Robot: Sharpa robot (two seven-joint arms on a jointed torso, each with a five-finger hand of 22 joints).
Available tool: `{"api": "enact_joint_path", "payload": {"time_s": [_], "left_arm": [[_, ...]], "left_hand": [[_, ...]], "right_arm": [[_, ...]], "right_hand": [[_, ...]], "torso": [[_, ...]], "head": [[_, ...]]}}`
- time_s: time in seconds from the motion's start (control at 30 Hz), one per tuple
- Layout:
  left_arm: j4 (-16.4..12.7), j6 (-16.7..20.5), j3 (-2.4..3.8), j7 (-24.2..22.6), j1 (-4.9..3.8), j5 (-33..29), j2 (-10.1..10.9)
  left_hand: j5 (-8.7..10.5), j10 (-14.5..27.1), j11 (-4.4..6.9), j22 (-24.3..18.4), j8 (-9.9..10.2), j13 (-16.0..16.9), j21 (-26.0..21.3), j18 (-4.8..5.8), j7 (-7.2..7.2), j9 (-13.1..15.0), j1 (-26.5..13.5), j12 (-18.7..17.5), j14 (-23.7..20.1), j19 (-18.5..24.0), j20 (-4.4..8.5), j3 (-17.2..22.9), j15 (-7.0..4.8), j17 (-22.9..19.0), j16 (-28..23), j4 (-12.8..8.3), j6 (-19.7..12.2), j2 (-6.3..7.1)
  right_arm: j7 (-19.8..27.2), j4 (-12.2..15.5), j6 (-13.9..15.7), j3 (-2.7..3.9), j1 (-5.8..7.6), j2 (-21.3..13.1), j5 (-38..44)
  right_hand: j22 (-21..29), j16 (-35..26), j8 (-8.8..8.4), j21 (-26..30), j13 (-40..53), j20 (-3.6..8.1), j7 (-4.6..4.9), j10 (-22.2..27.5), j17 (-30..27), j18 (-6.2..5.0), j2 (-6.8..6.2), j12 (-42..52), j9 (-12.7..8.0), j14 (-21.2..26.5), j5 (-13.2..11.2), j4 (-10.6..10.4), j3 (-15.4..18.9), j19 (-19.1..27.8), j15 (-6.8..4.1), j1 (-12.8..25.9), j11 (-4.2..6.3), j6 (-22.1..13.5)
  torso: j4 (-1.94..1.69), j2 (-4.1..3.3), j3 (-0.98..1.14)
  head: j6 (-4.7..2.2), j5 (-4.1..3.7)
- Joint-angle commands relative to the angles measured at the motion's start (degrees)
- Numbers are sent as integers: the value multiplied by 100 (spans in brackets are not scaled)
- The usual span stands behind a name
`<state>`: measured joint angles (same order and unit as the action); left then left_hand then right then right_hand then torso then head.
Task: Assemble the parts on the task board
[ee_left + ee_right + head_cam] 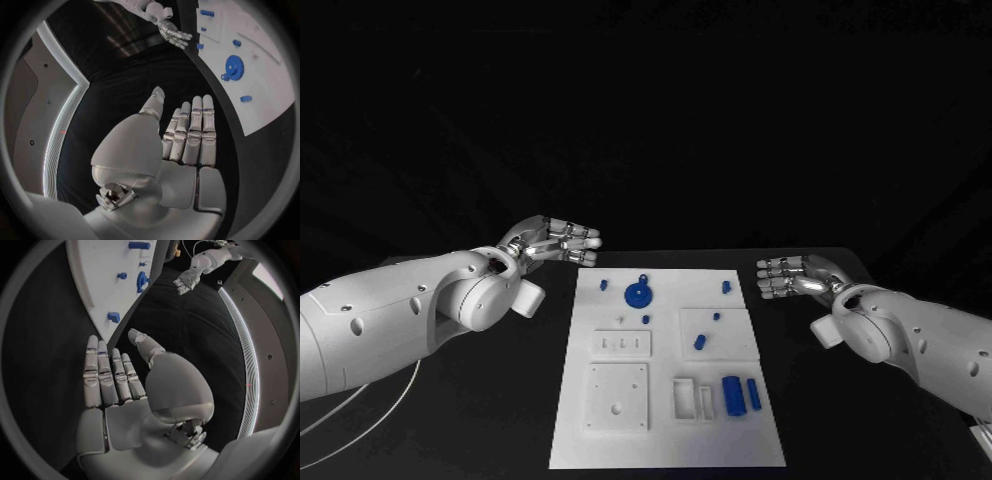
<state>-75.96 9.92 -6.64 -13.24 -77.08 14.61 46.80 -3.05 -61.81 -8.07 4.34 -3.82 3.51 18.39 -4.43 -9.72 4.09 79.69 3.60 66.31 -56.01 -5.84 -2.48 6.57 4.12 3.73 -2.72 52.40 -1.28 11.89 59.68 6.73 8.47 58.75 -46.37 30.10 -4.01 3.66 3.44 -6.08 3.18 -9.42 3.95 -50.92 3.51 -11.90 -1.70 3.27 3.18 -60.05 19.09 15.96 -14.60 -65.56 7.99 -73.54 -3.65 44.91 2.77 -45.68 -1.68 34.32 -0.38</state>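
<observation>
A: Fingers first: how do they lie?

B: The silver left hand (pixel 557 240) has its fingers (pixel 195 131) stretched out side by side, holding nothing. The silver right hand (pixel 792 277) is the same, fingers (pixel 107 375) extended and bare.

A: And the flat white task board (pixel 661 440)?

B: Between the two hands on the black table (pixel 798 400), apart from both, with small blue parts on it.

A: Do the wrist views add anything?

B: They show the open palms; the head view shows a blue gear-like disc (pixel 639 294) near the board's far end and blue bars (pixel 733 392) nearer.
</observation>
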Motion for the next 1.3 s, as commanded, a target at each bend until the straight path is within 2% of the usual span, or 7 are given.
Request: {"api": "enact_joint_path", "payload": {"time_s": [0.03, 0.33, 0.5, 0.7, 0.97, 1.17, 1.3], "left_arm": [[-6, -72, 5, -22, -2, 12, -8], [-4, -78, 5, -9, -2, 15, -6], [-1, -86, 5, 0, -2, 20, -7], [9, -102, 4, 14, -1, 23, -10], [20, -121, 4, 32, 7, 25, -21], [31, -139, 3, 42, 16, 34, -35], [38, -148, 3, 47, 25, 37, -39]], "left_hand": [[-18, -23, -15, 3, 11, -3, 8, -61, -27, -6, -8, -22, -2, 12, -26, -10, 44, 8, -15, -27, 4, -46], [-18, -23, -15, 3, 11, -3, 8, -61, -27, -6, -8, -22, -2, 12, -26, -10, 44, 8, -15, -27, 4, -46], [-17, -23, -20, 3, 12, -2, 11, -61, -27, -6, -5, -22, -1, 14, -26, -12, 45, 8, -15, -33, 6, -53], [-17, -23, -20, 3, 12, -2, 11, -61, -27, -6, -5, -22, -1, 14, -26, -12, 45, 8, -15, -33, 6, -53], [-23, -21, -18, 4, 11, -3, 14, -62, -27, -6, 10, -22, -3, 16, -27, -1, 45, 8, -16, -41, 5, -81], [-27, -23, -18, 4, 12, -3, 15, -62, -27, -6, 15, -23, -7, 21, -27, 2, 46, 7, -16, -49, 6, -90], [-27, -23, -18, 4, 12, -3, 15, -62, -27, -6, 15, -23, -7, 21, -27, 2, 46, 7, -16, -49, 6, -90]], "right_arm": [[-25, -8, -429, 0, -5, 7, -274], [17, -11, -53, 0, -6, 23, 54], [35, 16, 220, 0, -6, 47, 495], [15, 93, 669, 0, -6, 118, 1342], [-53, 147, 1122, 0, -6, 251, 2291], [-131, 131, 1325, 1, -6, 399, 2934], [-146, 124, 1481, 1, -15, 470, 3282]], "right_hand": [[-77, 31, -34, -337, -8, 90, 3, 70, 28, -310, 86, -14, -5, -241, -48, 19, 73, -794, -108, -62, -3, -61], [-822, 126, 2, -1725, 12, 935, 394, -1045, 698, -24, -156, 10, 35, -1963, -257, 59, -527, -2081, -667, -428, -278, 807], [-1471, 169, 12, -2642, 17, 1060, 426, -1635, 1586, -32, -348, 12, 61, -2386, -222, 5, -1180, -2055, -804, -43, -191, 1278], [-2645, 511, 21, -3880, 128, 1198, 357, -2503, 3800, 120, -250, 73, 88, -2220, 130, 13, -303, -1447, -917, -17, 105, 1543], [-4171, 270, 48, -4970, 944, 1267, 309, -2583, 5906, 189, -254, 418, 191, -2314, 127, 23, -109, -1155, -991, -120, 235, 1598], [-4448, 37, 21, -5026, 1707, 1290, 303, -2357, 6344, 198, -440, 1088, 205, -2426, -89, 39, -584, -1164, -1023, -158, 244, 1546], [-5188, 198, 21, -5562, 2922, 1347, 276, -2034, 6711, 326, -471, 2208, 203, -2636, 92, 16, -253, -1483, -1091, -51, 313, 1489]], "torso": [[-5, -2, -1], [0, -8, 3], [0, -4, 3], [2, -8, 11], [-6, -3, 3], [-14, -7, 1], [-19, -11, 3]], "head": [[-3, 3], [-1, 15], [2, 18], [10, 23], [12, 15], [20, 20], [22, 31]]}}
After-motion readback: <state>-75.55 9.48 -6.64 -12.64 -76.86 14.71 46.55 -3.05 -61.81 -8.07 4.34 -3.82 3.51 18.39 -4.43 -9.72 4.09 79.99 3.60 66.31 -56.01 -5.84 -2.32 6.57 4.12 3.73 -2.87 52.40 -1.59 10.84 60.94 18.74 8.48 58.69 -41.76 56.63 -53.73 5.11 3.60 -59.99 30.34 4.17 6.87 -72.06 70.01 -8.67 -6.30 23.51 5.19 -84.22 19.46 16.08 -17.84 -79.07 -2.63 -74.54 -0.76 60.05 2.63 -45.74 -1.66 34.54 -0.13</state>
